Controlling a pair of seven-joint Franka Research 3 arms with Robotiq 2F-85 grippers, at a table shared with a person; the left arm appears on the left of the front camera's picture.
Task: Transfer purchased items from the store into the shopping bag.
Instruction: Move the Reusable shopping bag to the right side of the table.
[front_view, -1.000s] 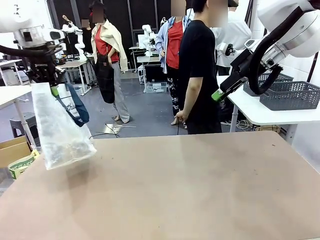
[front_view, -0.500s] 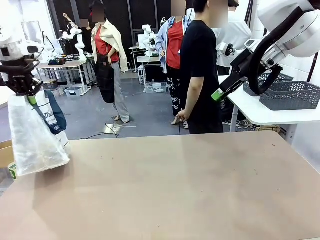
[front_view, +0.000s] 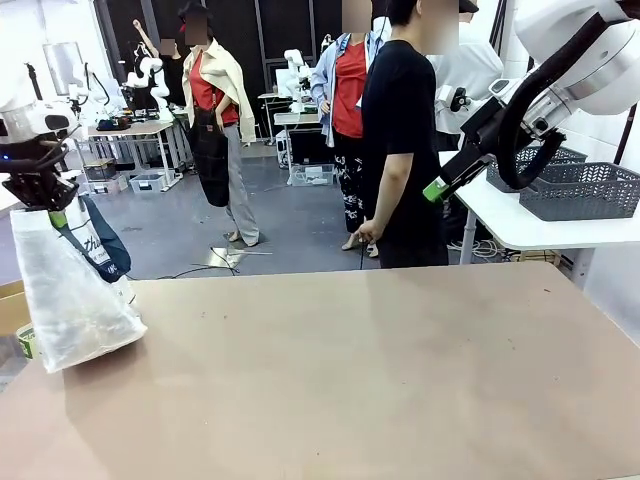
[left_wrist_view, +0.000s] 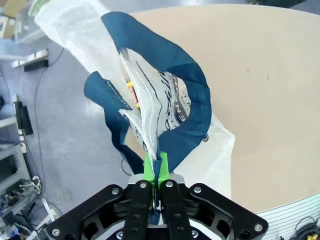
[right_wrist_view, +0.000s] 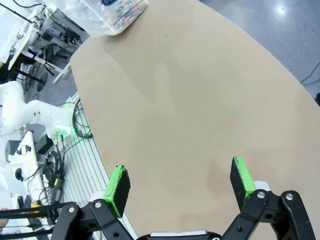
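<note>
The left gripper (left_wrist_view: 156, 172) has its green fingers (left_wrist_view: 148, 169) pinched together on the top edge of the bag (left_wrist_view: 165, 107) and a navy strap (left_wrist_view: 187, 137). The bag hangs below over the bench (left_wrist_view: 260, 90) edge, something red and yellow inside; grey floor (left_wrist_view: 60, 125) lies beyond

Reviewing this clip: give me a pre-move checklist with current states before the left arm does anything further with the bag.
1. Left hand shut on the shopping bag at its top edge: ok.
2. Bag bottom on the table: ok, at the left edge.
3. Bag mouth open for loading: not ok, pinched flat.
4. Right hand open, holding nothing: ok.
5. Person away from the bag: ok.
6. Bag contents: something red and yellow.
</note>
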